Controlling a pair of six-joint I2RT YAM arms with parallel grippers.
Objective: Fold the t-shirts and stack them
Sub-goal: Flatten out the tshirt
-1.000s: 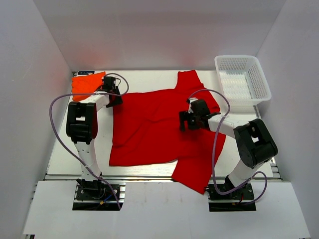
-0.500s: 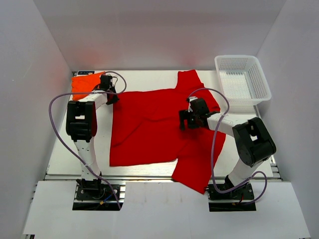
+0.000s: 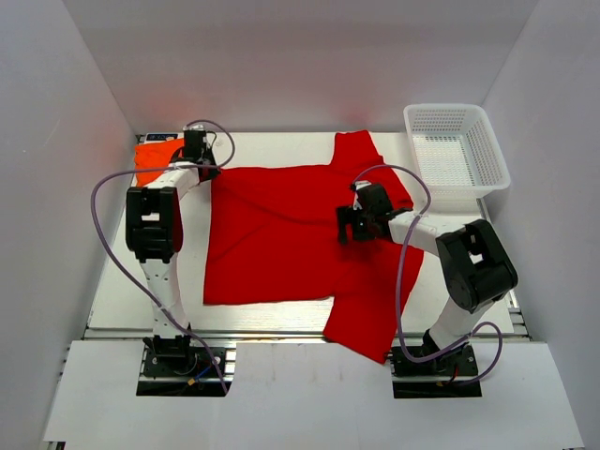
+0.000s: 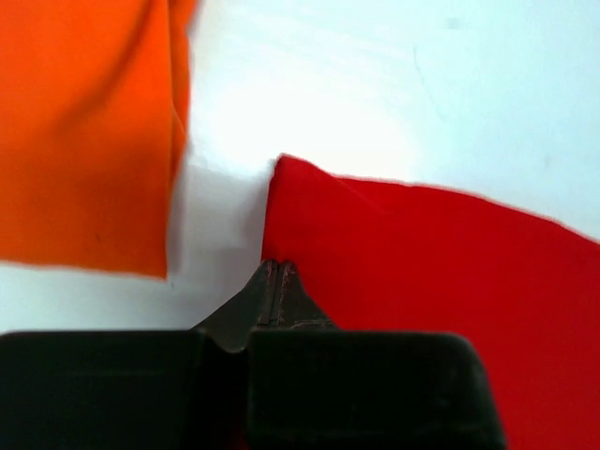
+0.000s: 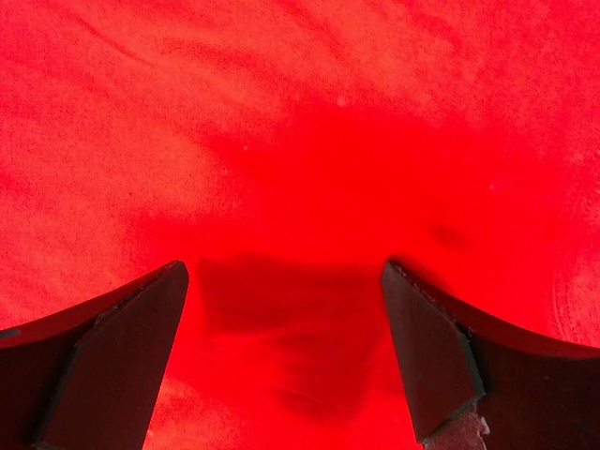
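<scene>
Left claw (image 4: 273, 268) moved toward surface's (image 3: 272, 150) far-left corner, now clamped on red t-shirt (image 3: 281, 234) edge; thin pinch may slip. Right claw (image 5: 283, 272) apart.

Red t-shirt (image 3: 281, 234) spread open, lightly creased, across the middle of the table (image 3: 122, 291); its near-right part overhangs the near edge. Orange t-shirt (image 3: 153, 161) lies folded at the far-left corner, just beside the red one.

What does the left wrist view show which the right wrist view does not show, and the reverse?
Only the left wrist view: the orange shirt, bare table, and the left gripper shut on the red shirt at its edge. Only the right wrist view: the right gripper, open just above that shirt. Both: the red shirt.
</scene>
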